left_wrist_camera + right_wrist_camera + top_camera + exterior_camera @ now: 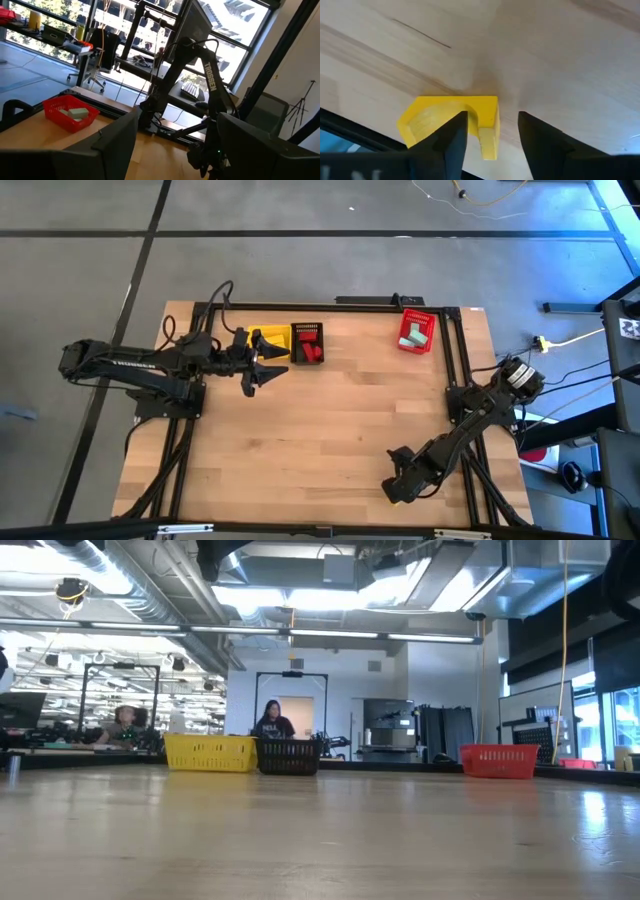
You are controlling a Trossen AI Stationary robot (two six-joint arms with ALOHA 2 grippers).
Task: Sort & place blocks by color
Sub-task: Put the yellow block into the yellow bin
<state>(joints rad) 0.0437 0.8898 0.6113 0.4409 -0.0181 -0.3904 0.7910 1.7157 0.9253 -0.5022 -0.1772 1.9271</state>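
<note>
While the left gripper [268, 372] hangs left of centre in the high view, its jaws apart and holding nothing, the yellow basket [272, 339] and black basket [307, 342] sit just above it, red blocks [310, 352] in the black one. Further right, the red basket [417, 330] holds teal-green blocks [409, 339]. At lower right, the right gripper [492, 131] has its jaws apart around a yellow block [451, 118] on the table [330, 440].

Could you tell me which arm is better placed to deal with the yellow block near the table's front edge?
Right: the right gripper already straddles the yellow block; the left gripper hovers far off.
</note>
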